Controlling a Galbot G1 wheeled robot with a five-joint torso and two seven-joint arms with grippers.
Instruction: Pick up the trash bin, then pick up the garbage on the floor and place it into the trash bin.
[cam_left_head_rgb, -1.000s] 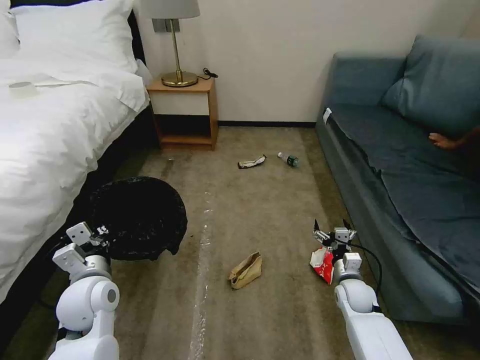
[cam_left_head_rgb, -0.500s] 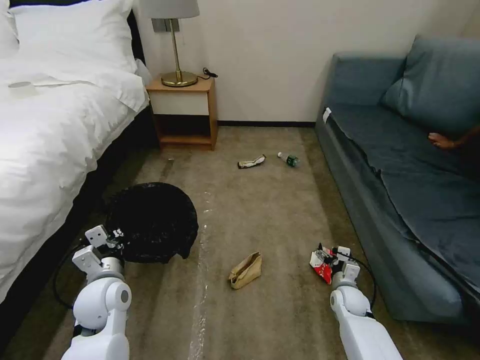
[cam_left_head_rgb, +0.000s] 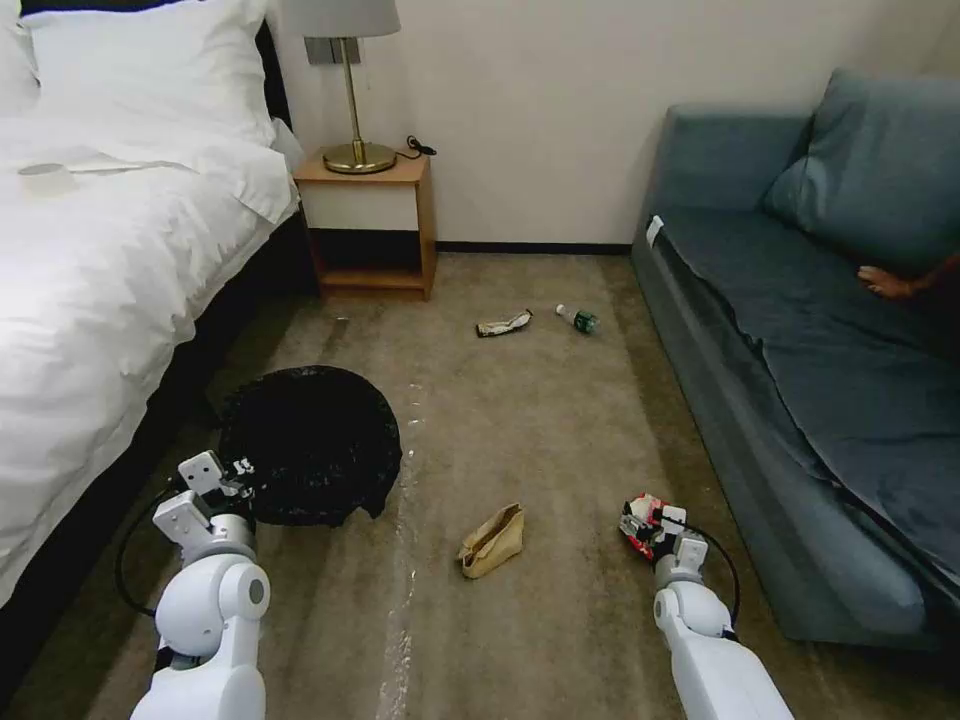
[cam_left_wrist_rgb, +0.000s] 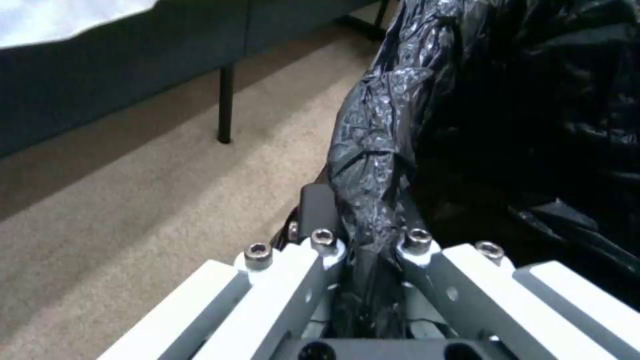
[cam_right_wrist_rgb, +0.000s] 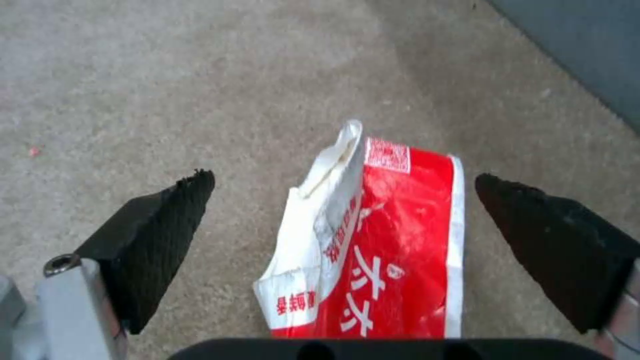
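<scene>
— Where the tan carpet (cam_left_head_rgb: 560, 420) runs between the white bed (cam_left_head_rgb: 90, 270) and the blue sofa (cam_left_head_rgb: 800, 330), what is gripped?

— The trash bin (cam_left_head_rgb: 310, 445) is held beside the bed by the left gripper (cam_left_head_rgb: 238, 470), clamped on its crinkly black liner. The right gripper (cam_left_head_rgb: 648, 522) is spread wide, its black fingertips (cam_right_wrist_rgb: 160, 220) set either side of the red-and-white snack wrapper (cam_right_wrist_rgb: 373, 245) lying creased near the sofa.

— And elsewhere?

— A crumpled paper bag (cam_left_head_rgb: 492, 540) is seen mid-floor; a dark wrapper (cam_left_head_rgb: 503, 323) and small bottle (cam_left_head_rgb: 577, 319) farther off.

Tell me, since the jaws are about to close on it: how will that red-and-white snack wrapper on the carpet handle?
The snack wrapper looks thin and creased, so it will probably crumple between the right gripper jaws, open on either side of it. It seems empty, so likely very light. Its glossy film may slip.
</scene>
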